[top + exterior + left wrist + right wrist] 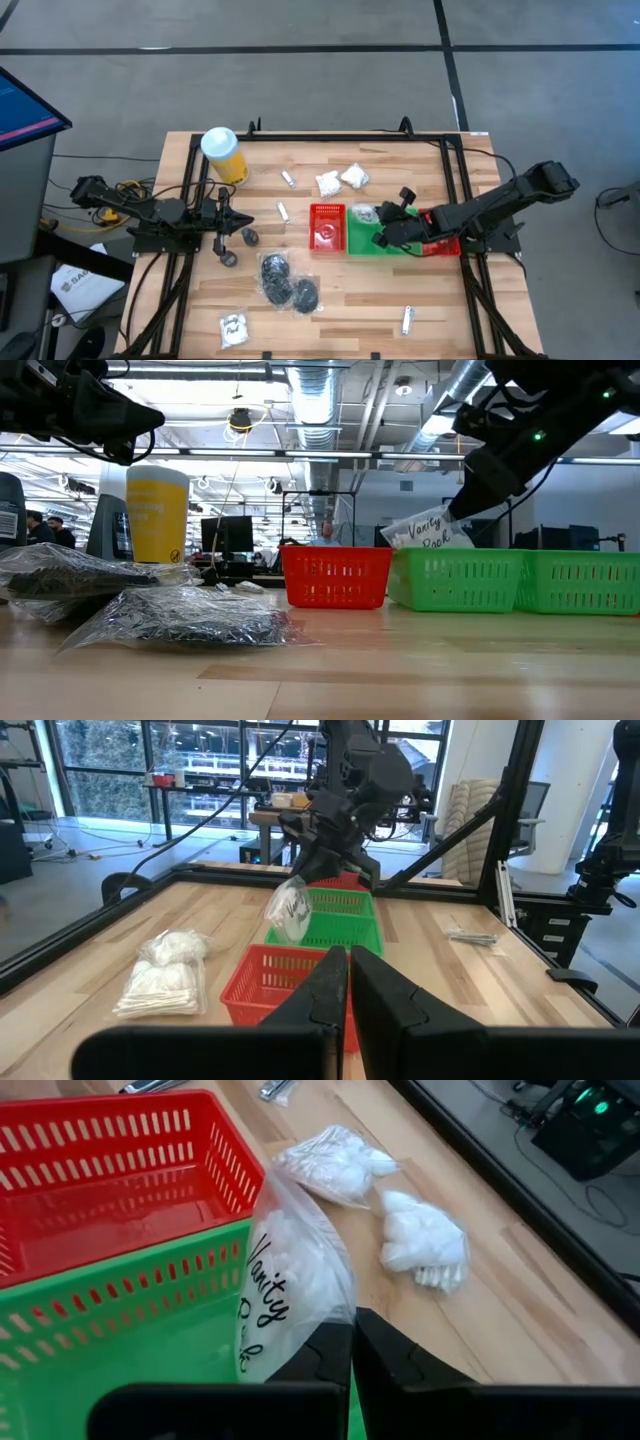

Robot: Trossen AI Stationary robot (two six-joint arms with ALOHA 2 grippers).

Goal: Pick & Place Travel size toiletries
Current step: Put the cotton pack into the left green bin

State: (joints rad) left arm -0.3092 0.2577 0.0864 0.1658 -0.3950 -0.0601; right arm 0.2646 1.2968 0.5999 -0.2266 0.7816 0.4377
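My right gripper (pixel 383 230) hangs over the green tray (pixel 362 243), shut on a clear bag (pixel 290 1280) of white pieces with "Vanity Pack" written on it. The bag also shows in the low view (pixel 430 530) and the left wrist view (pixel 290 910). Two white sachets (pixel 340 180) lie on the table beyond the red tray (pixel 327 227). Bags of black round pieces (pixel 285 280) lie near the front. Small tubes (pixel 286 179) (pixel 407 320) lie loose. My left gripper (pixel 250 222) waits shut at the table's left, level, holding nothing. My right gripper pinches the clear bag's near end (pixel 318 1342) between its two fingers, slanting down from the table's right. The bag sticks out ahead of the fingers, tilted, lifted off the table. Its lower part (pixel 432 544) is at the green tray's rim; whether it touches, I cannot tell.
A yellow cylinder with a white lid (pixel 222 155) stands at the far left. Another green tray (pixel 580 580) stands to the right of the first. A further clear bag (pixel 234 328) lies at the front left. Black frame rails (pixel 350 135) border the table.
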